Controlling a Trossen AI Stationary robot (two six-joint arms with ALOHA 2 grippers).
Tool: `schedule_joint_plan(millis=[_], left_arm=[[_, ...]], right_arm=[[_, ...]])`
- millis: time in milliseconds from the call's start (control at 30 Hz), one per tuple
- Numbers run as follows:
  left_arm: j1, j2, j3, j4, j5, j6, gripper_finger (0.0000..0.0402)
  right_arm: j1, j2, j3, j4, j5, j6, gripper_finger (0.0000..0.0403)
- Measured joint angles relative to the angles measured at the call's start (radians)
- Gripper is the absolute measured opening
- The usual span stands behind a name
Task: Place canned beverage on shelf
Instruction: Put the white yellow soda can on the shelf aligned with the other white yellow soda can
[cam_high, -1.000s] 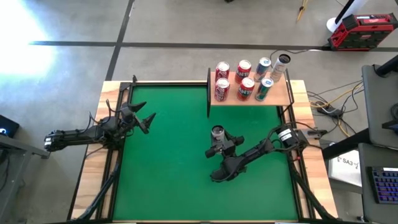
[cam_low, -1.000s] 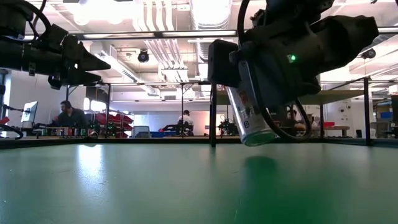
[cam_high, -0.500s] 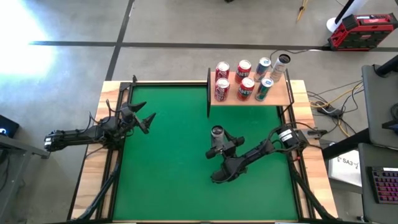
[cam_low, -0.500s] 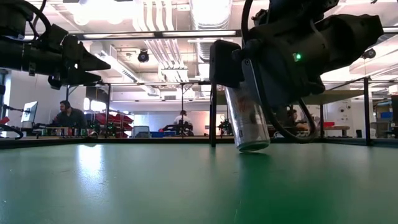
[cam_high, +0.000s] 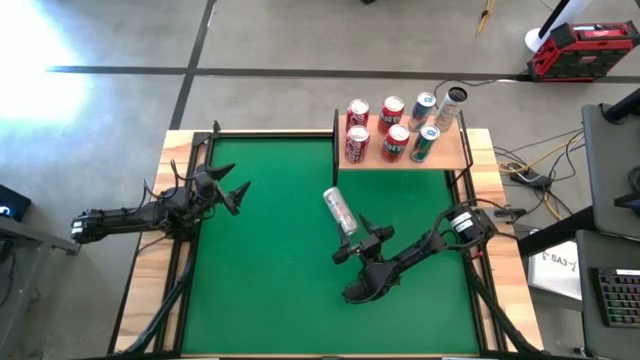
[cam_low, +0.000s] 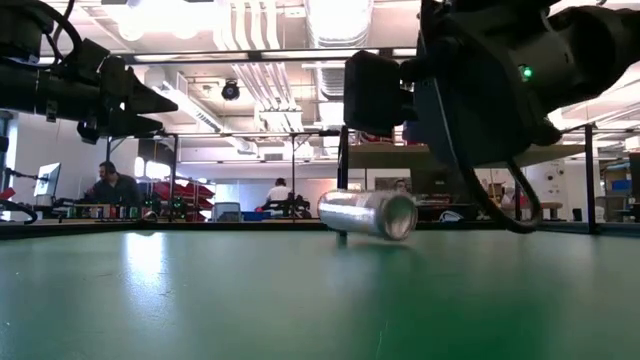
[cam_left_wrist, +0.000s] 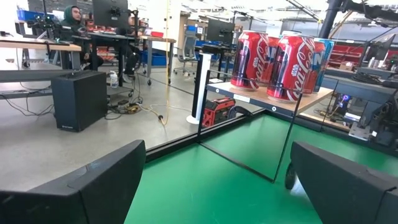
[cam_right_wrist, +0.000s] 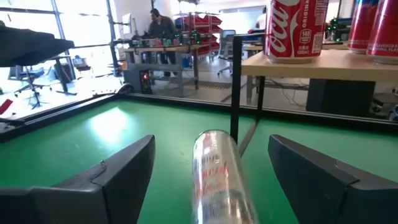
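Right hand (cam_high: 352, 244): fingers apart, clamped on nothing, poised low over the middle of the green desk (cam_high: 270, 270), its open gap facing the silver can. Its two dark fingers (cam_right_wrist: 118, 177) frame the can in the right wrist view without touching it. Silver can (cam_high: 340, 210): canned beverage, lying on its side on the green felt just beyond the right hand's fingertips, one end toward the hand and the other toward the shelf; in the low view it rests flat on the felt (cam_low: 368, 214), one round end turned toward the camera. Shelf (cam_high: 452, 155): light tan wooden board on a thin dark metal frame, raised at the far right corner of the desk, near the fallen can but apart from it. Shelf contents: four red cans (cam_high: 357, 144) and three further cans, blue and silver-toned (cam_high: 424, 143), all upright in two rows. Left hand (cam_high: 236, 196): fingers spread wide, empty, held above the left edge of the desk, well apart from can and shelf. Beyond the desk: a person seated at a workbench (cam_low: 110, 187) in the room behind, and a red toolbox (cam_high: 582, 48) on the floor.
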Motion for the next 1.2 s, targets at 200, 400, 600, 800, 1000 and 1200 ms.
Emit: schedule_joint_plan(millis=[200,400,600,800,1000,1200], left_arm=[[0.000,0.000,0.000,0.000,0.000,0.000,0.0386],[0.000,0.000,0.000,0.000,0.000,0.000,0.0386],[0.000,0.000,0.000,0.000,0.000,0.000,0.0386],[0.000,0.000,0.000,0.000,0.000,0.000,0.0386],[0.000,0.000,0.000,0.000,0.000,0.000,0.0386],[0.000,0.000,0.000,0.000,0.000,0.000,0.0386]], right_arm=[[-0.010,-0.024,0.000,-0.011,-0.003,-0.016,0.0302],[-0.052,-0.073,0.009,-0.005,-0.109,-0.051,0.0307],[-0.078,-0.153,0.056,0.008,-0.316,-0.097,0.0331],[-0.131,-0.245,0.135,0.036,-0.678,-0.235,0.0356],[-0.208,-0.271,0.169,0.120,-0.878,-0.399,0.0372],[-0.290,-0.234,0.170,0.186,-1.107,-0.512,0.0373]])
